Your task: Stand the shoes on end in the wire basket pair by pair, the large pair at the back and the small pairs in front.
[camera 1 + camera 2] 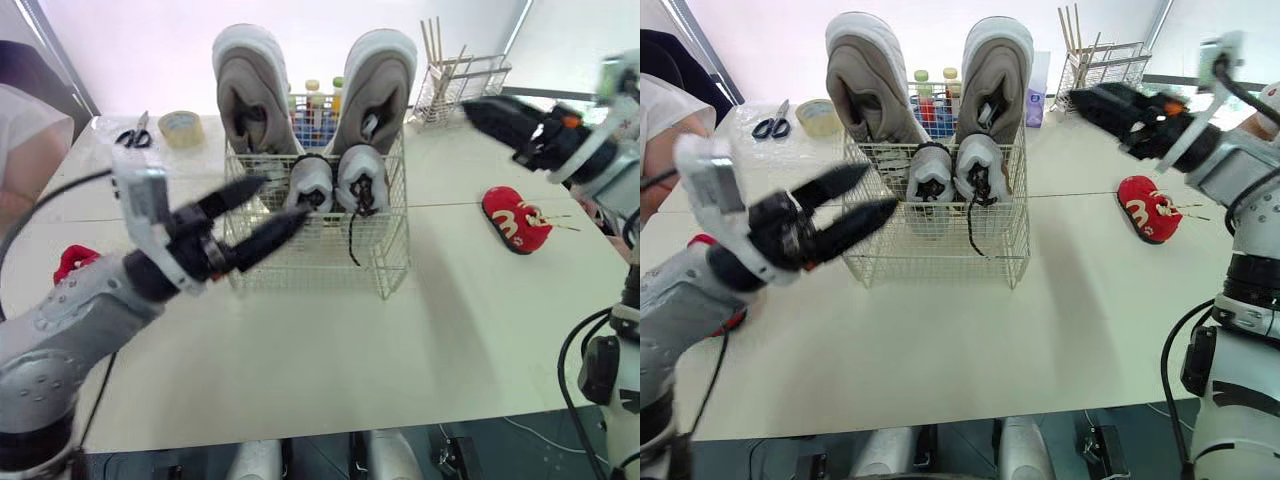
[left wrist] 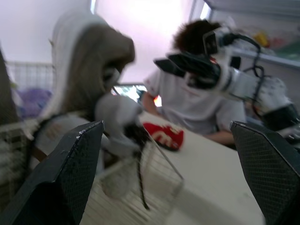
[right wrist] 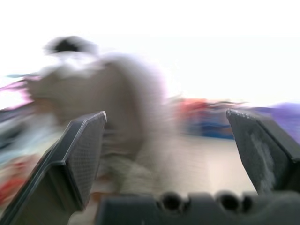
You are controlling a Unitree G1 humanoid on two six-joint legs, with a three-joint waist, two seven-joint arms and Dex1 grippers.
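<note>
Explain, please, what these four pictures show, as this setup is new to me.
This is a humanoid robot with two arms, each ending in a two-fingered gripper. Two pictures come from cameras on its head, two from its wrists. On the table stands a wire basket holding two large grey shoes at the back and two small shoes in front. One red slipper lies to its right, a second red slipper by the left arm; scissors and tape lie farther back. The left gripper and right gripper are open and hold nothing.

Bright white light from beyond the right gripper (image 3: 165, 115) washes out the background. The large shoe (image 3: 123, 101) before it is blurred; soft shadows lie on the table (image 1: 300, 380) ahead of the left gripper (image 1: 285, 198).
</note>
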